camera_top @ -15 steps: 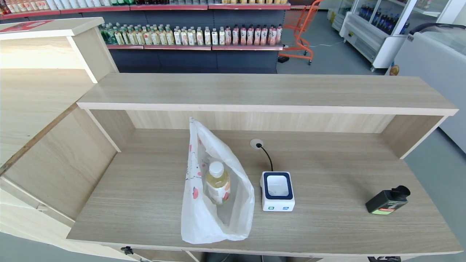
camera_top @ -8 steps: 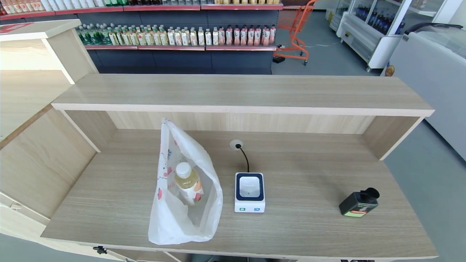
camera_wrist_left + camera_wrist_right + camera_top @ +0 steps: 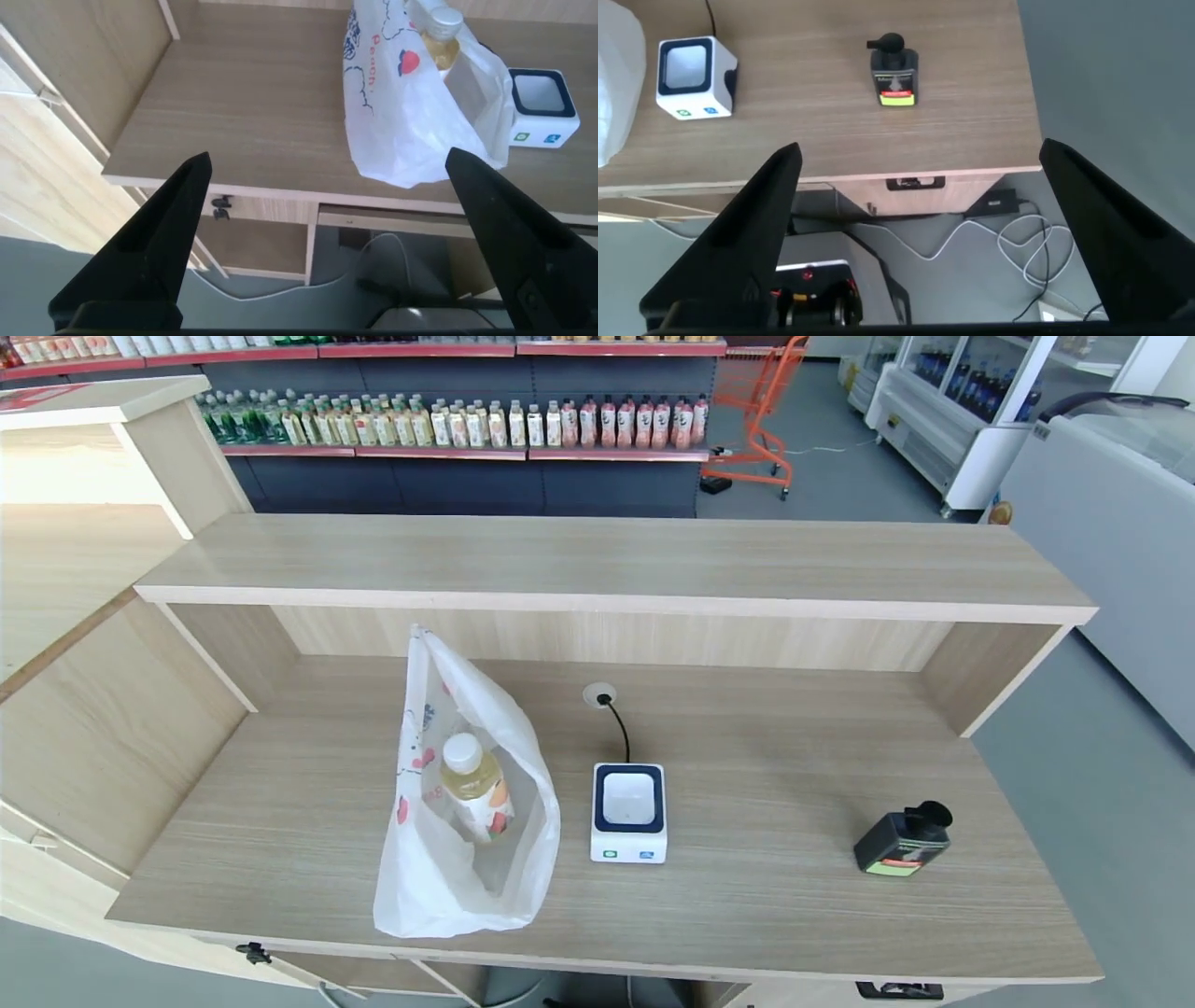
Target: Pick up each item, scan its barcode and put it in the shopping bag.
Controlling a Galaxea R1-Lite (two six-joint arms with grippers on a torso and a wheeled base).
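Left of the boxy white scanner (image 3: 628, 814) I see the crinkly thin plastic shopping bag (image 3: 420, 887), a round capped bottle (image 3: 473, 791) upright inside. A squat black bottle (image 3: 898, 843) sits well right. My left gripper (image 3: 329, 157) and right gripper (image 3: 920, 147) gape wide, holding nothing.

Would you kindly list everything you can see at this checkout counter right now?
shopping bag: 1, white with red prints, open, on the counter's left part
drink bottle: 1, yellowish with a white cap, upright inside the bag
scanner: 1, white and navy, mid-counter, right of the bag
cable: 1, black, behind the scanner
black bottle: 1, black, standing at the counter's right
counter: 1, light wood
trolley: 1, orange, floor behind
left gripper: black, open, before the bag
right gripper: black, open, before the black bottle
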